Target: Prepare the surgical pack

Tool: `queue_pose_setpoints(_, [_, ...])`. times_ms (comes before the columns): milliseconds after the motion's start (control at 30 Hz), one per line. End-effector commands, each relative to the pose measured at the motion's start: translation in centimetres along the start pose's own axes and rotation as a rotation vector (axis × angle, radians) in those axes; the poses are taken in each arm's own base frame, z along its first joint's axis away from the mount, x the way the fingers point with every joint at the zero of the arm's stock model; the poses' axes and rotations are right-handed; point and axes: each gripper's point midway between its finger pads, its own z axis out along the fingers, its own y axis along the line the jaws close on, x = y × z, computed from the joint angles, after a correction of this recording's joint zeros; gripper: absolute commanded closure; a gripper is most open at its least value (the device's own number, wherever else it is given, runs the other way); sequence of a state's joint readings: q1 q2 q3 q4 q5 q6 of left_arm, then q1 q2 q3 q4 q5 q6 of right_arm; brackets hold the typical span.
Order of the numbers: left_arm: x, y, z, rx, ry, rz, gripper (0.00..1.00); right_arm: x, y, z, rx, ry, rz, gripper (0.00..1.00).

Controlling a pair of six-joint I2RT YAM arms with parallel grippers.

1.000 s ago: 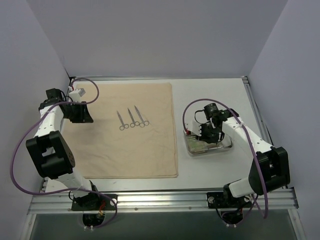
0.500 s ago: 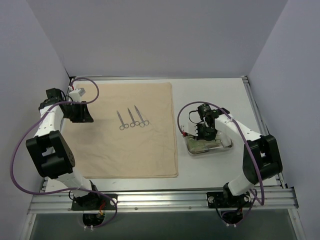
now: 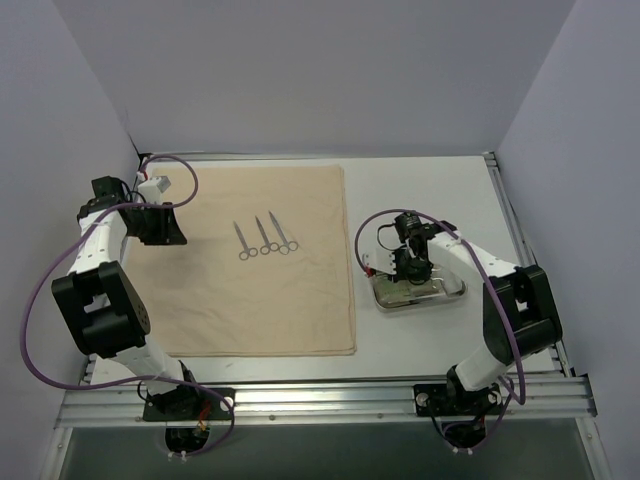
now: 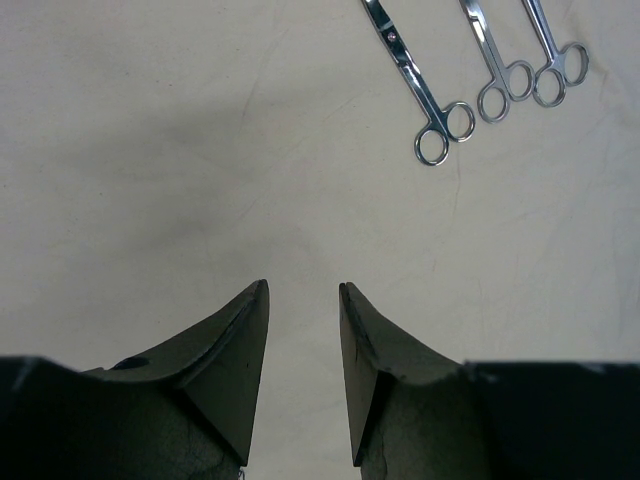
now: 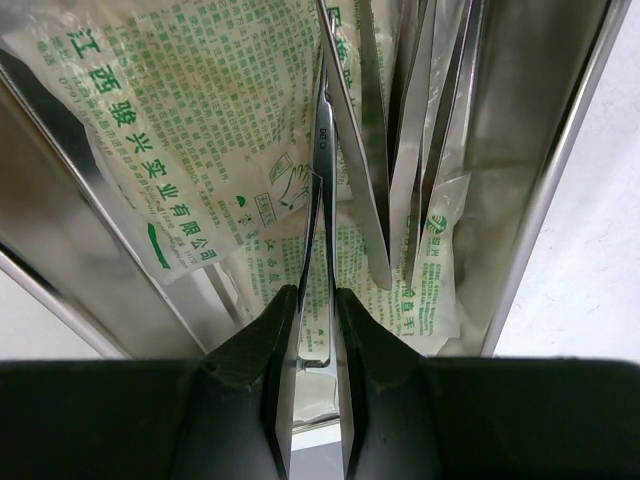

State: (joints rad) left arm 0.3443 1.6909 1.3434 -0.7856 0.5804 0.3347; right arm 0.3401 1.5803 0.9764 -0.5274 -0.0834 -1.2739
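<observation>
The beige cloth (image 3: 250, 290) lies flat on the table's left half, with three steel scissors (image 3: 263, 238) side by side on it. My left gripper (image 3: 165, 228) hovers open and empty over the cloth's far left part; its view shows the cloth (image 4: 150, 150), the gripper (image 4: 303, 290) and the scissors (image 4: 440, 130) ahead on the right. The steel tray (image 3: 455, 290) stands right of the cloth. My right gripper (image 3: 408, 268) reaches down into it. In the right wrist view the gripper (image 5: 315, 295) is shut on steel tweezers (image 5: 322, 180) lying over the pale green packets (image 5: 190, 130).
More steel tweezers (image 5: 420, 150) lie beside the held pair, against the tray's right wall (image 5: 560, 150). White walls close in the table at the back and sides. A metal rail (image 3: 320, 400) runs along the near edge.
My right wrist has shifted a little left and lowered into the tray. The left arm, cloth and scissors have not moved.
</observation>
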Motion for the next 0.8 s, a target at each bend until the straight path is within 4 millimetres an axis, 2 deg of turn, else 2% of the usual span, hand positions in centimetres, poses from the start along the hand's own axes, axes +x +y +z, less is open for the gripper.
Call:
queue_pose_setpoints(0, [-1.7,0.0,-1.2,-0.009,-0.047,0.040,0.57,0.9,0.7,0.3,-0.018,0.041,-0.004,0.91])
queue_pose_setpoints(67, [-1.7,0.0,-1.2,-0.011,-0.047,0.045,0.56,0.8,0.4,0.0,-0.005,0.040,0.012,0.81])
queue_pose_setpoints(100, [-1.7,0.0,-1.3,-0.016,-0.047,0.051,0.56,0.8,0.0,-0.4,0.008,0.042,0.015,0.72])
queue_pose_setpoints(167, [-1.6,0.1,-1.3,-0.022,-0.045,0.052,0.56,0.8,-0.3,-0.9,0.021,0.045,0.023,0.64])
queue_pose_setpoints(300, [-1.7,0.1,-1.5,-0.027,-0.047,0.053,0.56,0.7,-1.3,-2.2,0.072,0.052,0.041,0.52])
queue_pose_setpoints(433, [-1.6,0.2,-2.2,-0.053,-0.039,0.064,0.56,0.1,-2.9,-4.3,0.144,0.060,0.038,0.50])
queue_pose_setpoints(467, [-1.8,0.1,-2.6,-0.061,-0.046,0.076,0.56,-0.2,-4.3,-5.8,0.210,0.060,0.047,0.50])
queue_pose_setpoints(533, [-1.5,0.3,-3.1,-0.086,-0.037,0.078,0.56,-2.4,-6.3,-7.9,0.316,0.025,0.058,0.50])
queue_pose_setpoints(567, [-1.5,0.1,-3.6,-0.099,-0.042,0.088,0.56,-3.8,-8.2,-10.5,0.405,-0.015,0.076,0.50])
queue_pose_setpoints(600, [-1.3,0.2,-3.9,-0.113,-0.043,0.088,0.56,-5.0,-9.2,-11.9,0.454,-0.054,0.088,0.49])
queue_pose_setpoints(633, [-1.4,0.3,-4.6,-0.143,-0.052,0.094,0.56,-7.1,-10.3,-13.6,0.521,-0.127,0.129,0.49])
queue_pose_setpoints(700, [-0.8,0.5,-5.2,-0.170,-0.050,0.093,0.56,-9.4,-12.5,-17.4,0.636,-0.237,0.194,0.39])
queue_pose_setpoints(733, [-0.8,0.5,-5.9,-0.192,-0.064,0.096,0.56,-11.1,-13.4,-18.9,0.693,-0.314,0.243,0.33])
queue_pose_setpoints(767, [-0.5,0.8,-6.3,-0.220,-0.062,0.089,0.56,-11.9,-14.1,-20.2,0.736,-0.355,0.273,0.29])
